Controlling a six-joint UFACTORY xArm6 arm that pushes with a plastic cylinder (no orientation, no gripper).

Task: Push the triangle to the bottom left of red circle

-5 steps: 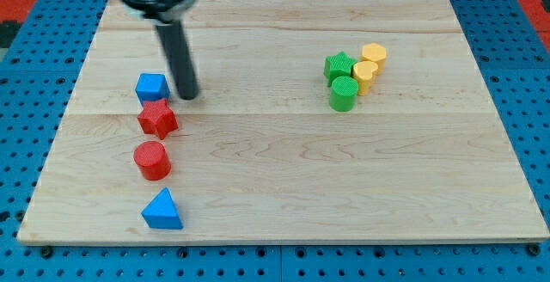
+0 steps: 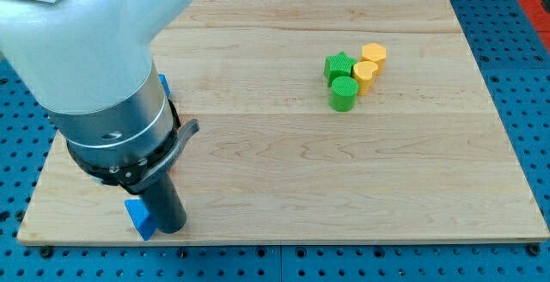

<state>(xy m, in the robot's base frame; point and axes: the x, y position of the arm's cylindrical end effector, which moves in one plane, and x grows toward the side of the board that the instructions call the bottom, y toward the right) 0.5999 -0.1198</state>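
My arm's large body fills the view's left and hides the red circle and the red star. The blue triangle (image 2: 137,217), most of it in view, lies near the board's bottom left edge. My tip (image 2: 171,228) stands right beside it, on its right, and looks to touch it. A sliver of another blue block (image 2: 162,83) shows at the arm's upper right edge.
A cluster sits at the upper right: a green star (image 2: 339,64), a green cylinder (image 2: 344,93), and two yellow blocks (image 2: 373,56) (image 2: 364,76). The wooden board (image 2: 344,179) lies on a blue pegboard; its bottom edge runs just below my tip.
My tip has moved from beside the blue block at the upper left down toward the view's bottom, to the blue triangle. The arm now covers the red blocks.
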